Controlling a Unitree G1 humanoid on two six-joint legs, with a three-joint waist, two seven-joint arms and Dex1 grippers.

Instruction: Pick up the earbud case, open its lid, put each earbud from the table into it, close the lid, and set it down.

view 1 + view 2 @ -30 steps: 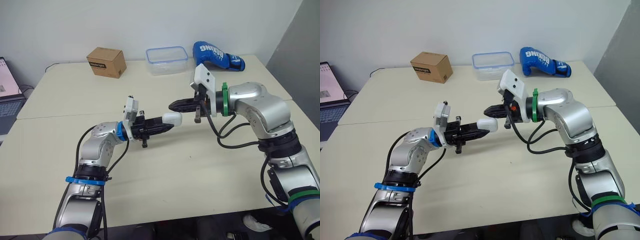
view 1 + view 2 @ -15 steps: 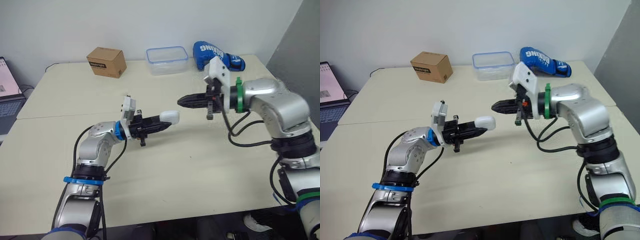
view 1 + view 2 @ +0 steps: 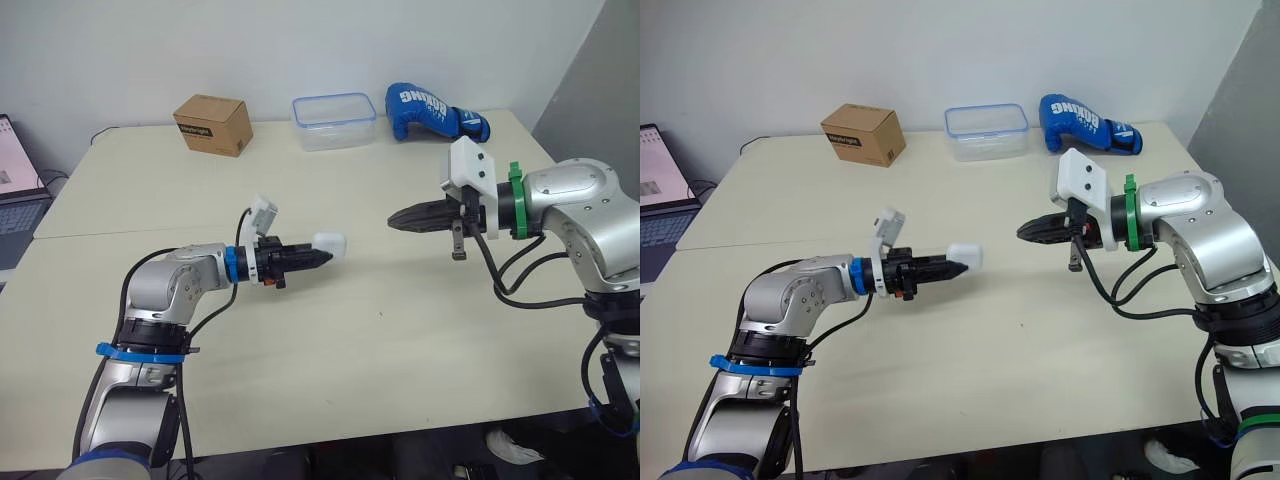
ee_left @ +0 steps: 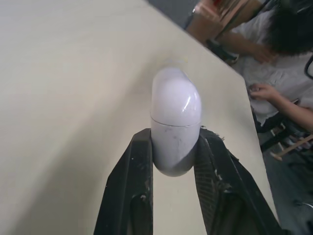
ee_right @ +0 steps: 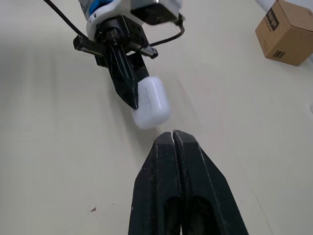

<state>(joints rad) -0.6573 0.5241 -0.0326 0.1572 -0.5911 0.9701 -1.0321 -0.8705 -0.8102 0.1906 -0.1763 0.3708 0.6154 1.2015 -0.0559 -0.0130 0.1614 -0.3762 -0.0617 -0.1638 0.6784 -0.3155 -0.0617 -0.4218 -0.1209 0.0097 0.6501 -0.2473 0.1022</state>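
The white earbud case (image 3: 330, 243) has its lid closed and hangs just above the table's middle, with my left gripper (image 3: 316, 257) shut on its lower half. In the left wrist view the case (image 4: 175, 126) sits between the two black fingers (image 4: 132, 181). My right gripper (image 3: 398, 217) is shut with nothing in it, off to the right of the case and pointing at it across a gap. In the right wrist view its closed fingertips (image 5: 172, 139) aim at the case (image 5: 151, 102).
At the table's far edge stand a brown cardboard box (image 3: 212, 124), a clear plastic container with a blue rim (image 3: 333, 120) and a blue boxing glove (image 3: 436, 112). A laptop (image 3: 15, 190) sits at the far left. A person sits at the table's near edge.
My right gripper has pulled back to the right, away from the case. My left gripper has lowered slightly and rolled, still holding the case.
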